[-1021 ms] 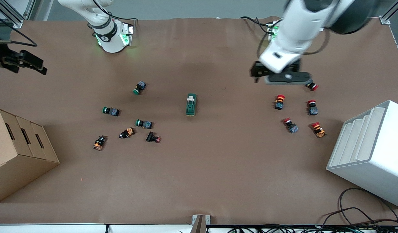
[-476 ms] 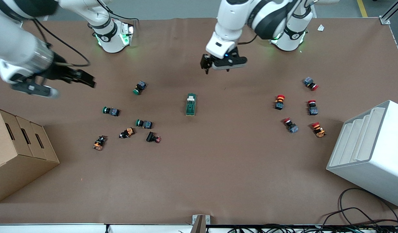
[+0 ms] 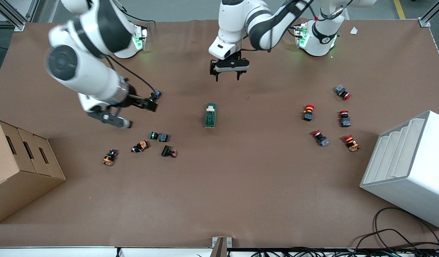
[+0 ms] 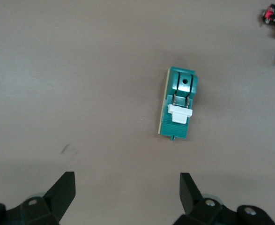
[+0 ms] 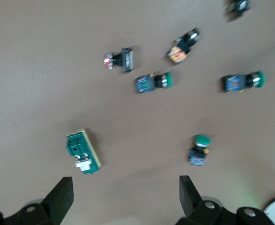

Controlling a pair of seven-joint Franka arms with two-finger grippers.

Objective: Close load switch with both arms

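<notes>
The load switch (image 3: 210, 115), a dark green block with a white lever at one end, lies flat mid-table. It also shows in the left wrist view (image 4: 178, 108) and the right wrist view (image 5: 83, 152). My left gripper (image 3: 227, 74) hangs open over bare table just off the switch's lever end, its fingers (image 4: 64, 187) holding nothing. My right gripper (image 3: 148, 104) is open and empty in the air. It is over the green push buttons, toward the right arm's end of the table from the switch. Its fingers (image 5: 189, 192) stand wide apart.
Green, orange and black push buttons (image 3: 159, 136) lie scattered under and near the right arm. Several red-capped buttons (image 3: 308, 112) lie toward the left arm's end. A cardboard box (image 3: 19, 167) and a white stepped rack (image 3: 408, 164) stand at the table's two ends.
Both arms swung in toward the middle. The left gripper came from over the red buttons to near the switch. The right gripper came from the table's edge to over the green buttons.
</notes>
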